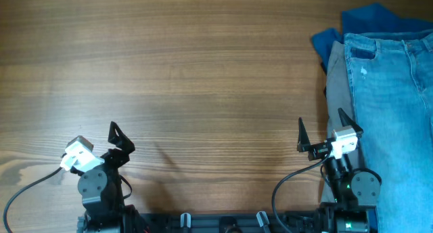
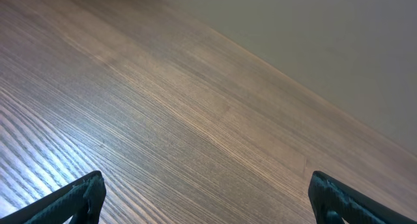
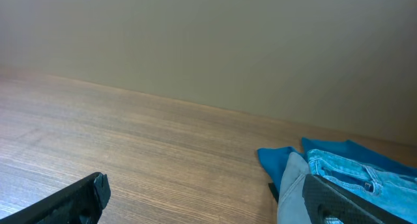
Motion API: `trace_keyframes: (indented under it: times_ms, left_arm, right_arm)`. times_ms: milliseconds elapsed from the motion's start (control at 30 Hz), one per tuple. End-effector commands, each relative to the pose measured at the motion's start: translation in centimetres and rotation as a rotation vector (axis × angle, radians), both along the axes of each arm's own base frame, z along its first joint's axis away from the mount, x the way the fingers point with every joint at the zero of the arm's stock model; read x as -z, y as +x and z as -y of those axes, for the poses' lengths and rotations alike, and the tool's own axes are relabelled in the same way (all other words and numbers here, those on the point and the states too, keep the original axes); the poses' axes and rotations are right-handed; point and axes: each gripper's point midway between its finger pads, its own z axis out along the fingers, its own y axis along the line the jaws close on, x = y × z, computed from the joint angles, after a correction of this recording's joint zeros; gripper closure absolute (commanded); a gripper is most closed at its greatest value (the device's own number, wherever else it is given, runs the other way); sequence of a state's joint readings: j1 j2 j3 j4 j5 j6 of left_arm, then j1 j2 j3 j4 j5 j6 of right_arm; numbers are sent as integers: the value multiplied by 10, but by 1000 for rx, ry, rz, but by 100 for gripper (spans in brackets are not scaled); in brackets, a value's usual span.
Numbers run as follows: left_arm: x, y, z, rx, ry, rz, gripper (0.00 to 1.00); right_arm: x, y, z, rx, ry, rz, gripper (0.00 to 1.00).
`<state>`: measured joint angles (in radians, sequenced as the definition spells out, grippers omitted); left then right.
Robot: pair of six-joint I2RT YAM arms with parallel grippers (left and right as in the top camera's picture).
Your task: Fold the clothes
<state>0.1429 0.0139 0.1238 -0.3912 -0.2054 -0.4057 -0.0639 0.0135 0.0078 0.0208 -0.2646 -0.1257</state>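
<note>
Light-blue denim jeans (image 1: 392,104) lie on top of a pile at the table's right edge, waistband at the far end. Grey-beige trousers (image 1: 337,77) stick out under their left side, and a deep blue garment (image 1: 365,19) lies underneath at the far end. The pile also shows in the right wrist view: jeans (image 3: 365,172), grey-beige trousers (image 3: 293,185), blue garment (image 3: 273,160). My right gripper (image 1: 325,130) is open and empty at the pile's near left edge. My left gripper (image 1: 120,138) is open and empty over bare wood at the near left.
The wooden table (image 1: 203,77) stretches between the arms and to the far side. A beige wall (image 3: 208,42) stands behind the table's far edge. Cables run from both grippers toward the near edge.
</note>
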Motion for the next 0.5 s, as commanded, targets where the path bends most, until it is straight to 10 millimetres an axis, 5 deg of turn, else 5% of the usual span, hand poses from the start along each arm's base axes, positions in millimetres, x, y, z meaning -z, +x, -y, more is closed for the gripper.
trace_keyframes:
  times_ms: [0, 467]
  left_arm:
    - [0, 0, -1, -6, 13, 1, 0]
    - [0, 0, -1, -6, 13, 1, 0]
  right_arm:
    - [-1, 0, 2, 11, -6, 7, 0]
    - [-1, 0, 2, 11, -6, 7, 0]
